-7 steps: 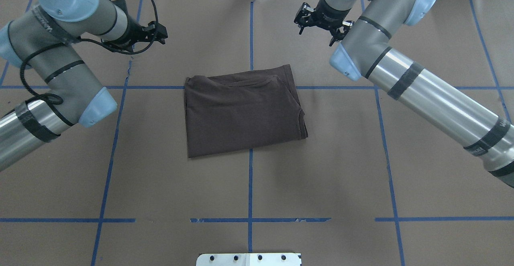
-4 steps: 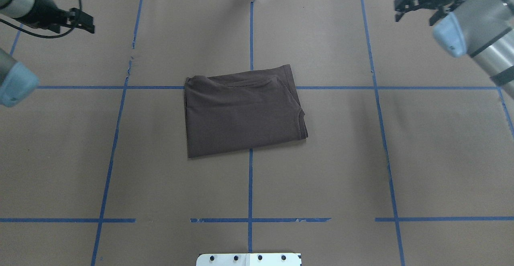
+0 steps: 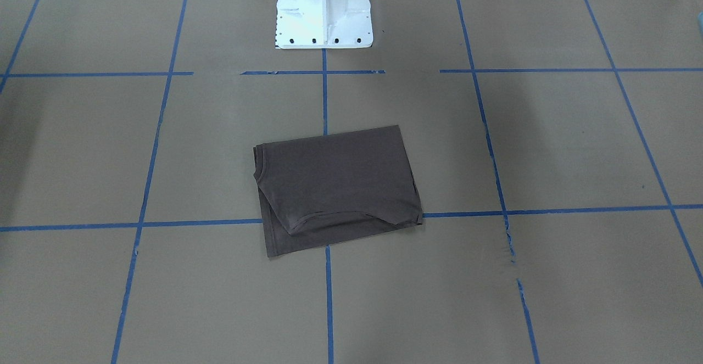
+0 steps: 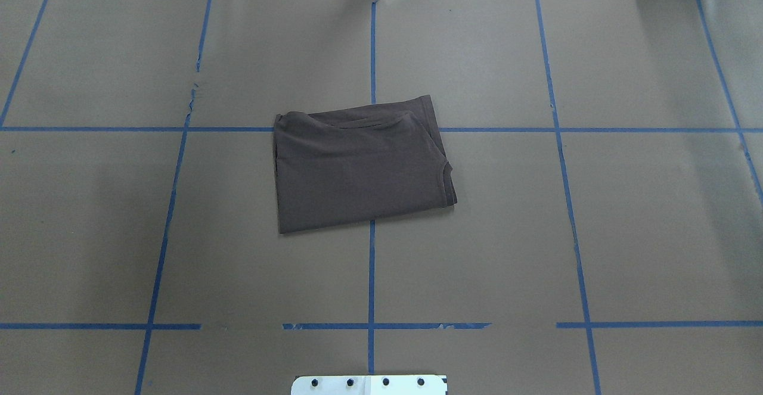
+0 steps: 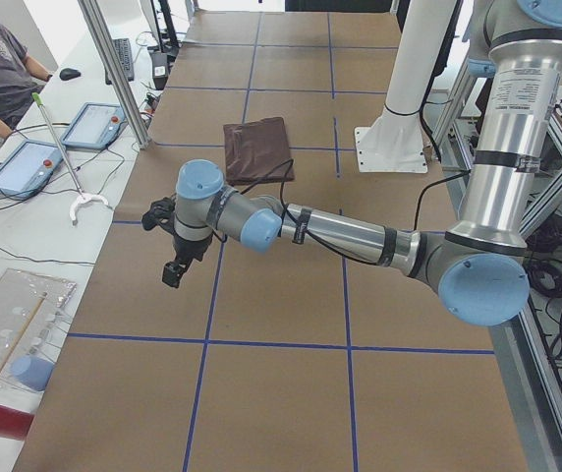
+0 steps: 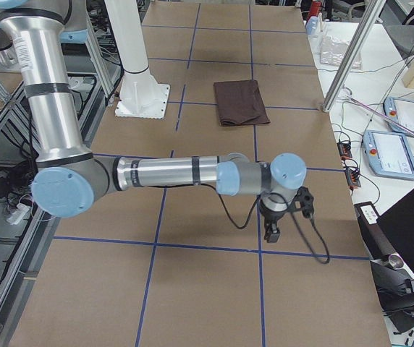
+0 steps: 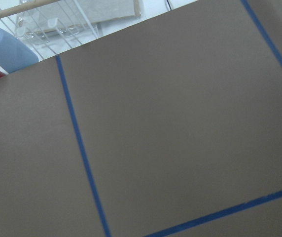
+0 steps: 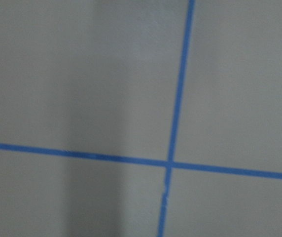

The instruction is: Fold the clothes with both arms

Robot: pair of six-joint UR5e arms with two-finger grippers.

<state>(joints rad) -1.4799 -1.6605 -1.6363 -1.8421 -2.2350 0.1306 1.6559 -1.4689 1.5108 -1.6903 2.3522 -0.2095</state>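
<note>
The dark brown T-shirt [image 4: 360,168] lies flat on the table [image 4: 596,234] as a folded rectangle. It sits on the middle blue tape line [image 4: 371,276], straight out in front of the white pedestal base [image 3: 324,7].

Its long axis runs across the table from your robot's left to its right, slightly skewed. Each short edge therefore faces one arm. A loose curved seam shows along the long edge farthest from the base.

Neither arm appears in the overhead or front views. The left gripper [image 5: 172,273] hangs over the table towards the left end, fingers pointing down, and the T-shirt is well apart from it towards the centre. The right gripper [image 6: 272,233] hangs the same way towards the right end, again well apart from the cloth.

Both wrist cameras show bare table and tape but no T-shirt, so neither gripper is aimed at the garment. You cannot tell from the side views whether either gripper is spread or pressed together.

The T-shirt sits about midway between the two, so I judge that neither arm has the shorter reach. If another fold is wanted, each arm would come inward along that long axis to its own short edge.
</note>
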